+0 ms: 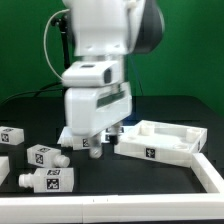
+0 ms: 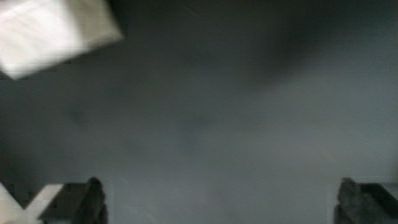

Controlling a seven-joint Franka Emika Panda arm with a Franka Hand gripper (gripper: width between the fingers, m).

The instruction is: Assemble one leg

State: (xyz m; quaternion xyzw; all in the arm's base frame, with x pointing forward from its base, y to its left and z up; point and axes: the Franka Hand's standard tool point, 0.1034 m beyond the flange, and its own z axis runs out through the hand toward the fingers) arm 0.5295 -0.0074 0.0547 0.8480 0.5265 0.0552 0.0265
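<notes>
Three legs lie on the black table at the exterior view's left: one point(image 1: 12, 136) at the far left, one point(image 1: 45, 155) nearer the arm, and one point(image 1: 46, 181) in front with its round peg pointing left. All are small white blocks with black-and-white tags. My gripper point(image 1: 98, 142) hangs low over the table between the legs and the tray-like piece, to the right of the legs and touching none. In the wrist view my gripper point(image 2: 217, 190) is open. Its dark fingers point(image 2: 75, 200) stand wide apart with only bare dark table between them.
The large flat white tray-like piece point(image 1: 186, 146) with raised rims lies just right of the gripper. A white rail point(image 1: 120, 207) runs along the front and right table edge. A blurred white corner point(image 2: 50, 38) shows in the wrist view. Another white piece point(image 1: 3, 166) is cut off at the left edge.
</notes>
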